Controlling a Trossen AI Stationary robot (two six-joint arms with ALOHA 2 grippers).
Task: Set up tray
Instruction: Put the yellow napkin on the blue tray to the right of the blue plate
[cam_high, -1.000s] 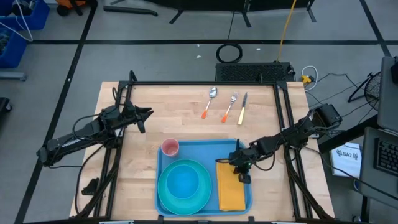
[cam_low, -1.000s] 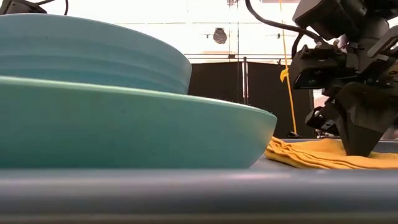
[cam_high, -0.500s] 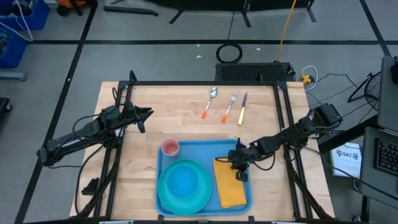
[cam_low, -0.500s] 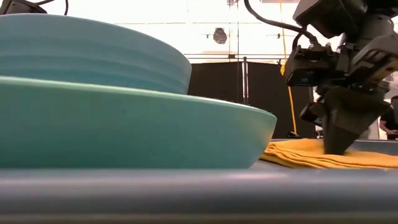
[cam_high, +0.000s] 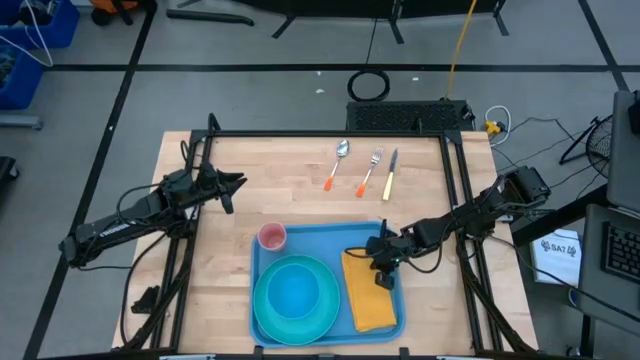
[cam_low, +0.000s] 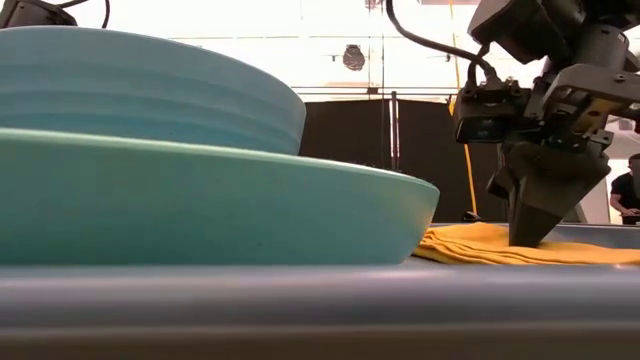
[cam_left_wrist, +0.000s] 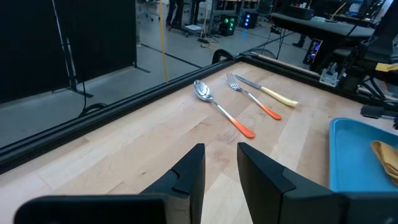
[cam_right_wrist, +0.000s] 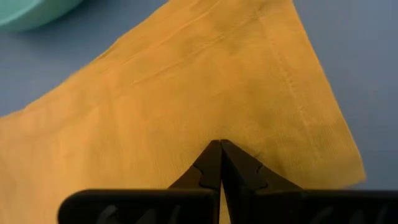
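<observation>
On the surface, the tray (cam_high: 390, 236) lies near, holding a plate (cam_high: 295, 297) left and a napkin (cam_high: 366, 302) right; a cup (cam_high: 273, 237) sits at its far-left corner; spoon (cam_high: 337, 162), fork (cam_high: 371, 170) and knife (cam_high: 390, 172) lie farther back.

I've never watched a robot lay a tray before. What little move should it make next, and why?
Probably a further short nudge of the napkin toward the plate. The right gripper, shut, presses its tips on the cloth inside the tray, and the napkin lies slightly askew. The left gripper waits over bare table.
</observation>
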